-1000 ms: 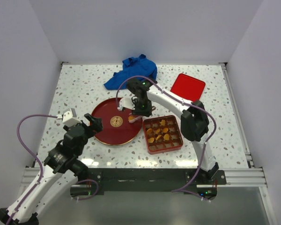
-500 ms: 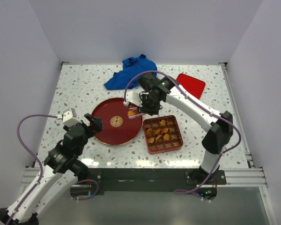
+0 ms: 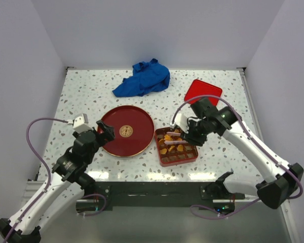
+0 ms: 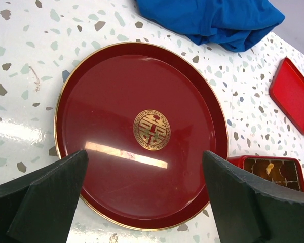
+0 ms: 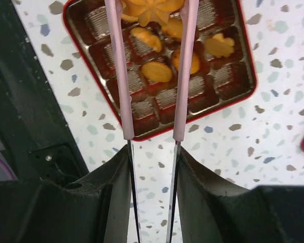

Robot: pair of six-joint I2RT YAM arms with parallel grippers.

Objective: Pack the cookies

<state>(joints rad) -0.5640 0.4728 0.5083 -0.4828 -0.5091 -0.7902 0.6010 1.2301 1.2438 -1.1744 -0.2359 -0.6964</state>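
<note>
My right gripper (image 3: pixel 173 135) holds tongs pinching a flower-shaped cookie (image 5: pixel 152 7) just above the divided box (image 3: pixel 180 162), where the other cookies (image 5: pixel 157 72) sit. I'd centre it over a vacant cell, lower, then release. My left gripper (image 4: pixel 145 157) hangs wide open over the red plate (image 4: pixel 106 91).

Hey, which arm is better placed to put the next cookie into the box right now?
Right. The right gripper holds tongs pinching a flower-shaped cookie directly above the red box. The left gripper hangs open over the dark red plate, which has no cookies on it.
</note>
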